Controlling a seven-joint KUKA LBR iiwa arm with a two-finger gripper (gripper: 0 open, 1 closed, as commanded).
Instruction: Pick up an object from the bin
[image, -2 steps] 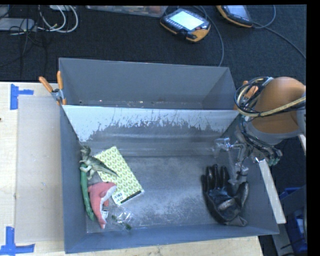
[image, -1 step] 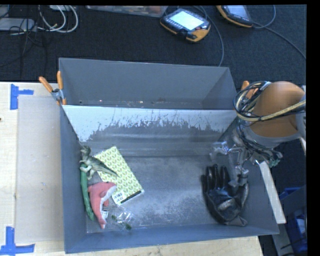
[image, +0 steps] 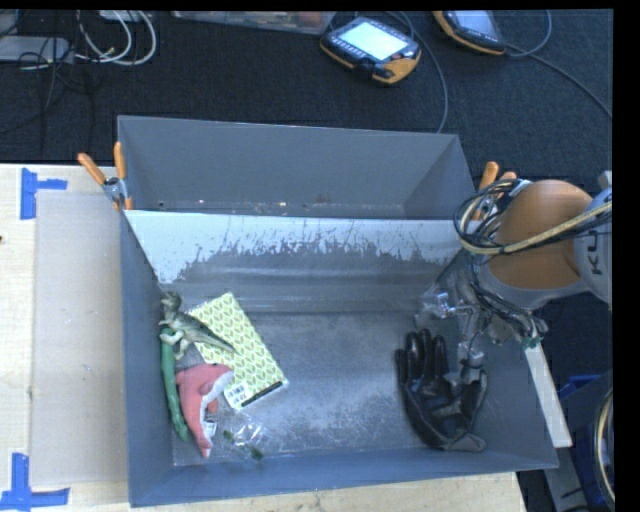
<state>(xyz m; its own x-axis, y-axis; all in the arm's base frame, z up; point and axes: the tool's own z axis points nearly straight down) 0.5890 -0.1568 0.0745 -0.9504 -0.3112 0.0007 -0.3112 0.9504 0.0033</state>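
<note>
Nearest to me is a black glove. It lies flat on the floor of the bin (image: 340, 380), right side, close to the front wall, just beside my gripper (image: 468, 378). Its fingers lie side by side.

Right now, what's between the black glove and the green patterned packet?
Nothing: the camera view shows bare bin floor between black glove and green patterned packet.

The end effector (image: 467, 384) blurs into the black glove (image: 425, 398) beneath.

Packet (image: 238, 348) and toys (image: 200, 395) left in bin (image: 300, 270); a glove, right.
</note>
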